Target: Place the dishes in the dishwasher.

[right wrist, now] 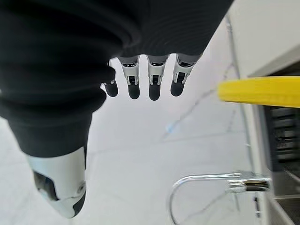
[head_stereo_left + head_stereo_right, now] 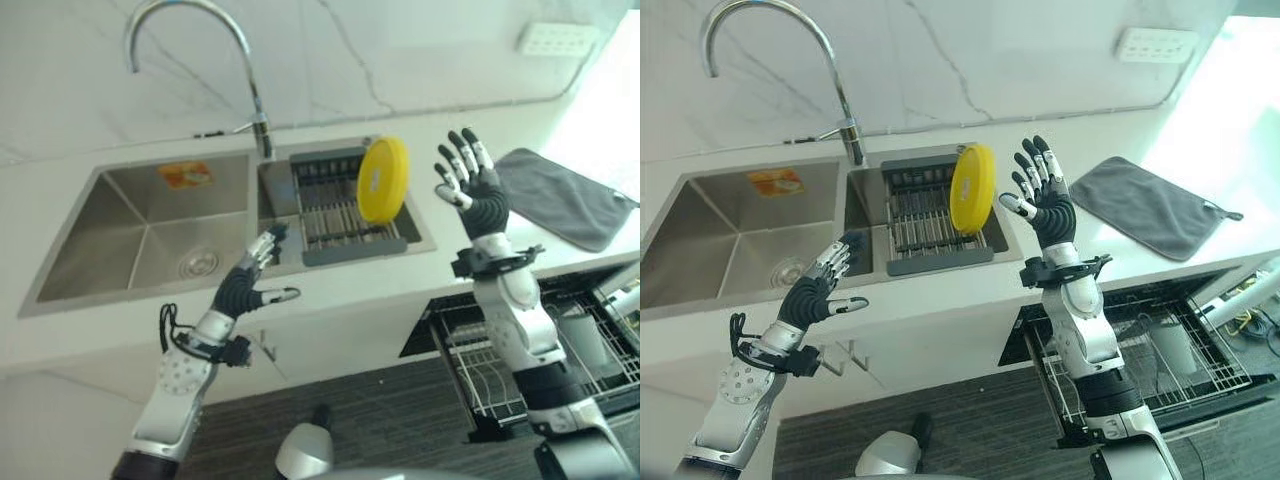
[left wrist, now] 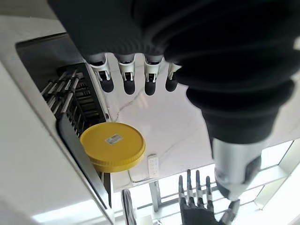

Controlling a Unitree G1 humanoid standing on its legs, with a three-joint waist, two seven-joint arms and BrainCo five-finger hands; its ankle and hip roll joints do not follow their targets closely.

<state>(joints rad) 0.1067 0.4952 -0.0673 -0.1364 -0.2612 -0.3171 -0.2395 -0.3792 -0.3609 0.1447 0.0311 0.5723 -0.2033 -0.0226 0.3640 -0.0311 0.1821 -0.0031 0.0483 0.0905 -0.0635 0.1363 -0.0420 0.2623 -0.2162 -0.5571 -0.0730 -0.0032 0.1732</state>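
Note:
A yellow plate stands on edge in the dark drying rack set in the right side of the sink; the left wrist view shows the same plate. My right hand is raised to the right of the plate, fingers straight and spread, holding nothing. My left hand hovers over the counter's front edge, left of the rack, open and empty. The dishwasher's lower rack is pulled out below the counter at the right.
A steel sink basin lies to the left, with a tall curved faucet behind it. A grey cloth lies on the counter at the right. A wall socket sits on the backsplash.

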